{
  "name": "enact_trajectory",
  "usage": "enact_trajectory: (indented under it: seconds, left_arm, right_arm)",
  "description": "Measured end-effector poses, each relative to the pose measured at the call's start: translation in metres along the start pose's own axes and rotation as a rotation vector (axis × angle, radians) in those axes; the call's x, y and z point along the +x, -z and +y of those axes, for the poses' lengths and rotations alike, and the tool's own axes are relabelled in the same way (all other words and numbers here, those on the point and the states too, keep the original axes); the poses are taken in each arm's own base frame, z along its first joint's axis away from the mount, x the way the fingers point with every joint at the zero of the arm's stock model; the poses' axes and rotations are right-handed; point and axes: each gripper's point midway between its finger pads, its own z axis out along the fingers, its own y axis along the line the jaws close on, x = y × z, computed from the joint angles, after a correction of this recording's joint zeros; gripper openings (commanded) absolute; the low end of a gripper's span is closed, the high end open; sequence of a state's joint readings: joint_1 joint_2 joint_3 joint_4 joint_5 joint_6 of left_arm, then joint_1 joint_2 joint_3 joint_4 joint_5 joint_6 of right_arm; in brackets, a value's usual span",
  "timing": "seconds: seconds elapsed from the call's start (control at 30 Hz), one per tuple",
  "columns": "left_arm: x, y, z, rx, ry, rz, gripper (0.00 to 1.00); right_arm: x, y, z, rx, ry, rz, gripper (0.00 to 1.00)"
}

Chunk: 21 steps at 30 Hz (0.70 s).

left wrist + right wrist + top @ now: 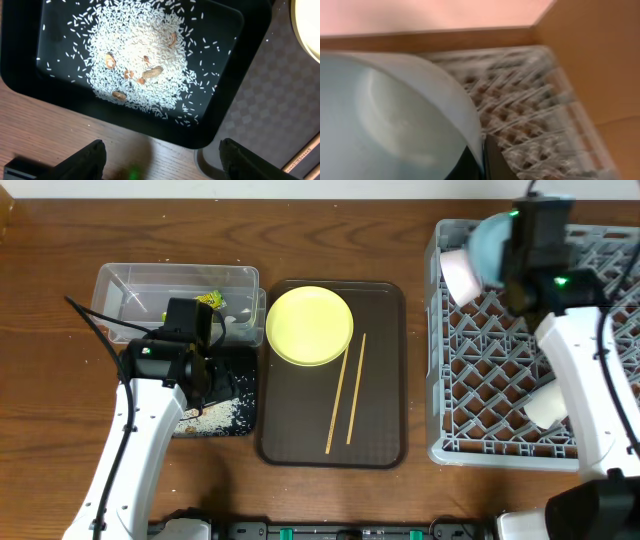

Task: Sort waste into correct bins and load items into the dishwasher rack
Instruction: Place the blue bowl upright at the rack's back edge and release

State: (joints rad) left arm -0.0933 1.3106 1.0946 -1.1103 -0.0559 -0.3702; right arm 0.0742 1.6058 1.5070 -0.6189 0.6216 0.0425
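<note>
Light blue bowl [385, 125] we found clamped in right jaws above rack [500, 385]; left jaws stood apart over black tray [246, 65].

The desk [300, 230] is warm brown wood grain, the dishwasher rack [500, 380] a pale grey open lattice, and the serving tray [385, 380] dark brown (the left wrist view shows a faint checkered texture on it), set off by a lemon-yellow plate [309, 326] and light wooden chopsticks [345, 395]. The black tray [243, 365] is speckled with white rice [145, 60] and a few tan-brown scraps [152, 73], and the clear tub [140, 285] shows a green-and-yellow wrapper [208, 300]. The light blue bowl [488, 245] is plain, the white bowl [460, 272] looks faintly pink, the cup [545, 405] is whitish, and the arms [130, 440] are white with black ends.
</note>
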Motion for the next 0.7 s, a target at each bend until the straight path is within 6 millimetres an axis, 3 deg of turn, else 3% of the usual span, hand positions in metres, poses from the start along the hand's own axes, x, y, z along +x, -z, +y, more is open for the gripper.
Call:
enact_trajectory:
  seconds: [0.17,0.3,0.57,0.7]
  left_arm:
    - [-0.001,0.000,-0.001,0.003,0.001,-0.005,0.75]
    - [-0.002,0.000,-0.001,0.004,0.001,-0.008,0.75]
    - [-0.002,0.000,-0.001,0.004,0.001,-0.007,0.75]
    - [-0.002,0.000,-0.001,0.004,0.001,-0.008,0.76]
  right_arm:
    - [-0.029,-0.015,-0.035,0.191,0.054,-0.099,0.01]
    - [-0.033,-0.032,-0.046,0.309,0.130,-0.097,0.01]
    - [0.010,-0.093,-0.043,0.417,0.311,0.062,0.01]
    - [0.024,-0.111,-0.035,0.435,0.347,0.098,0.01]
